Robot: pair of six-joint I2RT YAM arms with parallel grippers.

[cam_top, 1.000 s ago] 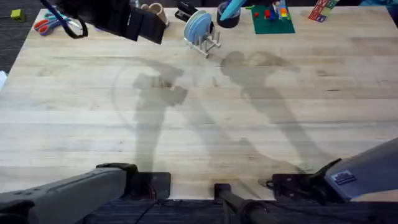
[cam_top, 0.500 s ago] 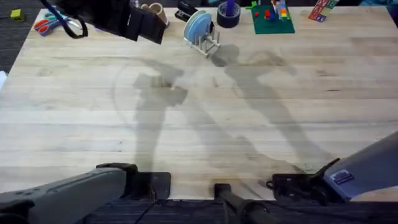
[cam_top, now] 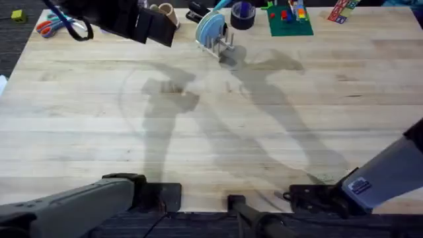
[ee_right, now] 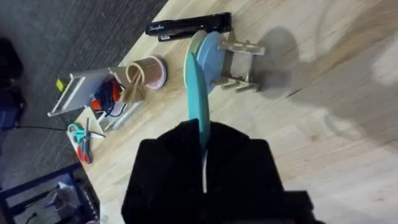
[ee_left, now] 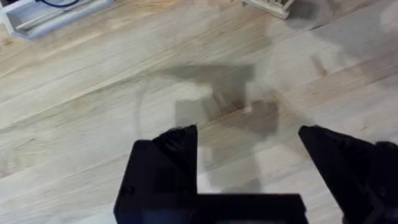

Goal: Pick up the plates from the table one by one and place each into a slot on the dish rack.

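Note:
The pale wooden dish rack (cam_top: 220,43) stands at the table's (cam_top: 211,132) far middle, with a light blue plate (cam_top: 211,28) upright in one slot. A sliver of the teal plate (cam_top: 223,4) shows just behind the rack, at the view's far edge. In the right wrist view my right gripper (ee_right: 203,152) is shut on this teal plate (ee_right: 198,106), held edge-on above and short of the rack (ee_right: 241,62) and the light blue plate (ee_right: 211,53). My left gripper (ee_left: 249,146) hangs open over bare wood, nothing between its fingers.
Along the far edge lie a dark tape roll (cam_top: 242,16), a green board with bricks (cam_top: 289,21), a black stapler (ee_right: 189,26), a cup (ee_right: 147,73) and scissors. The right arm's link (cam_top: 390,173) looms at lower right.
The teal plate has moved left from over the tape roll to just behind the rack. The right arm's shadow has shifted left with it. The left arm has not moved.

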